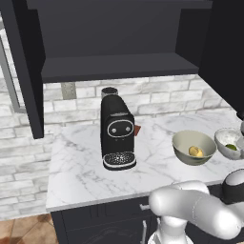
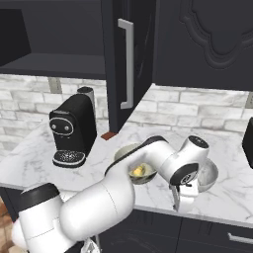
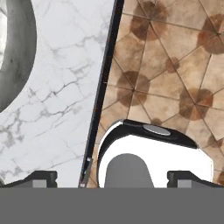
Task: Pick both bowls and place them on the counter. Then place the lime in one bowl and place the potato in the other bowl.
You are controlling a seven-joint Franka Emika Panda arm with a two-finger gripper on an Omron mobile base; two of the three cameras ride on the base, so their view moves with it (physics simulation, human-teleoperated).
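white tool (image 2: 184, 201) hangs wide open and empty at the counter (image 1: 86, 167) edge, both filled bowls just behind it.

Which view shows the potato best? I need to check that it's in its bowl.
The left base view: the potato lies unobstructed inside the olive-beige bowl. The right base view shows it partly behind the arm.
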